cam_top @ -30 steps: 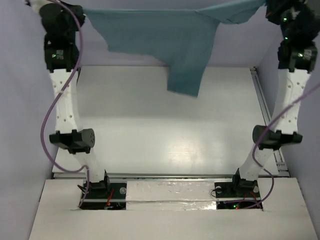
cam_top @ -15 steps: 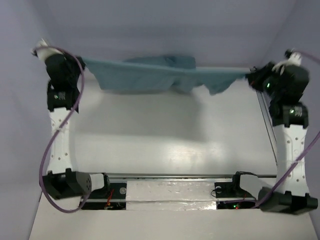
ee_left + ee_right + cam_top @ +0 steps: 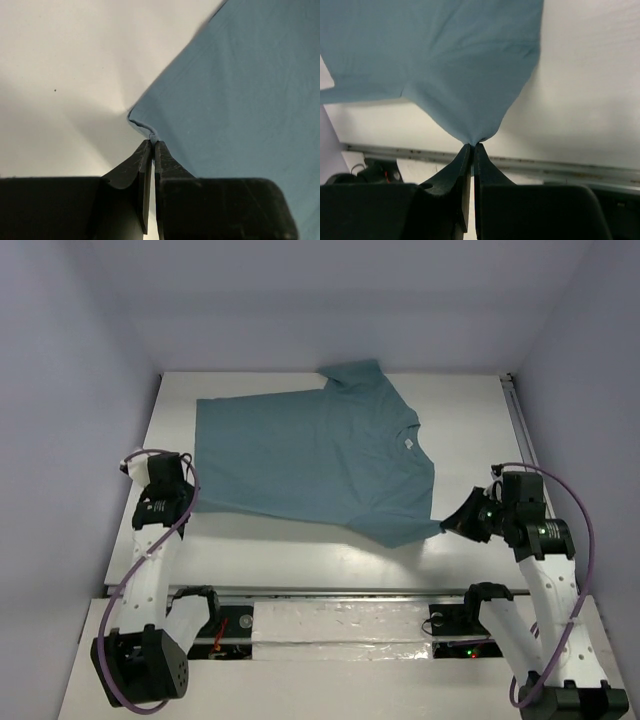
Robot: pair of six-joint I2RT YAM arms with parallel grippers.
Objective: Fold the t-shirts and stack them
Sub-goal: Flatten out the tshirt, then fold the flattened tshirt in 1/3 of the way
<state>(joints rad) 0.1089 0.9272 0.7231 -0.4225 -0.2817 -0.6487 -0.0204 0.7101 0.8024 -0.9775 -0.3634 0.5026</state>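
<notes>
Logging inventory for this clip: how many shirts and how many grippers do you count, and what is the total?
Plain teal-blue short-sleeved cloth t-shirt: 1
Black two-finger grippers: 2, the left gripper and the right gripper, each shut on an edge of the t-shirt
Total: 3

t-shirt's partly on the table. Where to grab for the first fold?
Probably the near edge: the hem corner, where the left claw is shut, and the near sleeve tip in the right claw. The t-shirt is thin, so only edges pinch; come in low from the near side.
</notes>
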